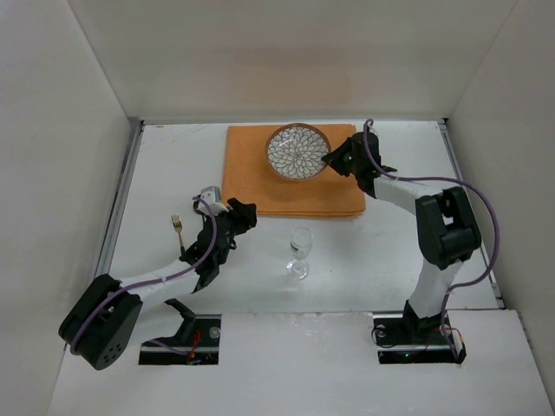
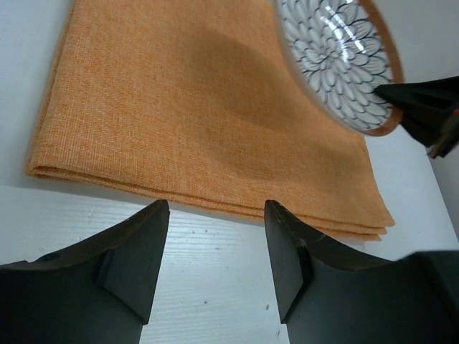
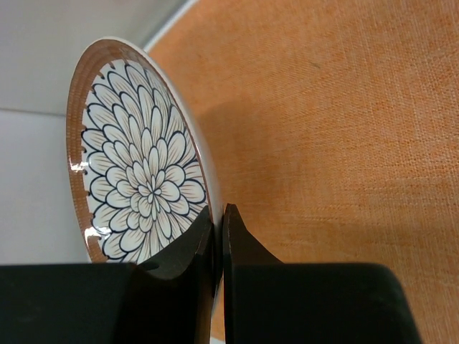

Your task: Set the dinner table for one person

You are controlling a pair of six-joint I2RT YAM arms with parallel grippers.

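R arm has the job here; right gripper [image 1: 330,159] is pinched tight on the right-hand rim of the floral plate [image 1: 296,150], rim sandwiched between the two fingers, no gap showing in its wrist view; plate lies to the left of those fingers, at the far edge of the orange cloth mat [image 1: 277,195]; from the left wrist view it looks tilted w/ a shadow on the cloth beneath, so prob. lifted rather than resting, tho I can't tell whether its far side touches; plate is round so no long axis to speak of; patterned face up; mat's long axis runs left-right across the dinner table [image 1: 373,260], & its bare middle lies on the robot's side of the plate, so the coming move is, as I judge it, a short pull toward the near side, then a level set-down at mat centre

left gripper [image 1: 245,214] has fingers apart, nothing between them; sits just beside the mat's near-left corner, pointing across the cloth toward the plate, but farther from it than the R

gold fork [image 1: 177,230] lies on bare table left of the mat, well apart from it; long axis roughly near-far, tines pointing away from the robot; L arm is the nearer one; wine glass [image 1: 300,251] stands upright near the mat's near edge, between the arms; worth minding on any pull toward the near side
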